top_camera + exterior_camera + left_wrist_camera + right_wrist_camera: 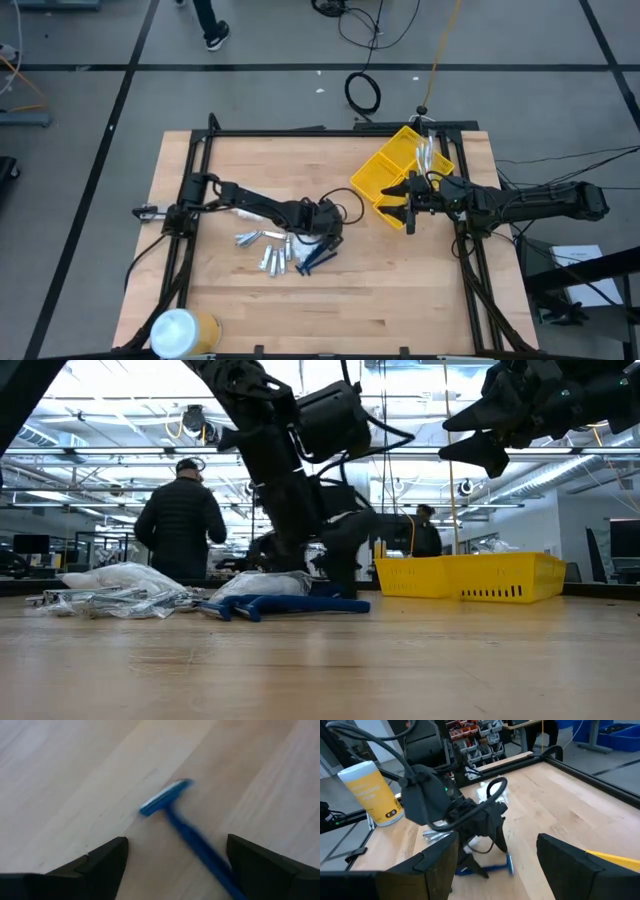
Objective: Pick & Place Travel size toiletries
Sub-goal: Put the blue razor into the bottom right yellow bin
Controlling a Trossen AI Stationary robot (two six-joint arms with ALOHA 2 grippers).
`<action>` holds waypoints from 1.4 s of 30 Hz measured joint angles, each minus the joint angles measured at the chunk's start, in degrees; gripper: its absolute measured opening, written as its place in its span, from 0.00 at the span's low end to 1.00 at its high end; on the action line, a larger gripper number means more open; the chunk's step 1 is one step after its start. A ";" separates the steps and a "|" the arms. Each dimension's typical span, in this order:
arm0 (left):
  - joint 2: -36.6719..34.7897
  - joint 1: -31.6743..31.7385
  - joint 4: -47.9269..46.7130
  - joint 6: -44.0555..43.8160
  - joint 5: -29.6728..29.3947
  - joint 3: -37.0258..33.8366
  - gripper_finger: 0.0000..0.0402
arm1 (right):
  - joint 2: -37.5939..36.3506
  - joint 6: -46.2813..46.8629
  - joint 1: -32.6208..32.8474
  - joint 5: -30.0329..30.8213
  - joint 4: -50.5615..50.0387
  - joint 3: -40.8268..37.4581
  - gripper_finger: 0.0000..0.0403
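A blue razor-like stick (165, 799) lies flat on the wooden table, its handle (200, 845) running back between the fingers of my left gripper (175, 845). That gripper (330, 240) points steeply down over it, open, and touches nothing. The same blue piece (290, 605) lies at the right end of a pile of silvery tubes and white packets (265, 250). My right gripper (408, 205) hangs open and raised beside the yellow bin (385, 175), with nothing between its fingers (435, 865).
The yellow compartmented bin (470, 575) stands at the far right of the table, with a few pale items (430, 155) in its far compartment. A white-and-yellow cylinder (182, 332) stands at the near left corner. A black frame (300, 132) edges the table. People stand beyond it (180, 520).
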 joint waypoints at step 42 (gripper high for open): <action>-27.00 3.20 51.93 46.65 8.70 -19.44 0.02 | 1.08 0.31 0.00 0.28 5.58 -3.37 0.63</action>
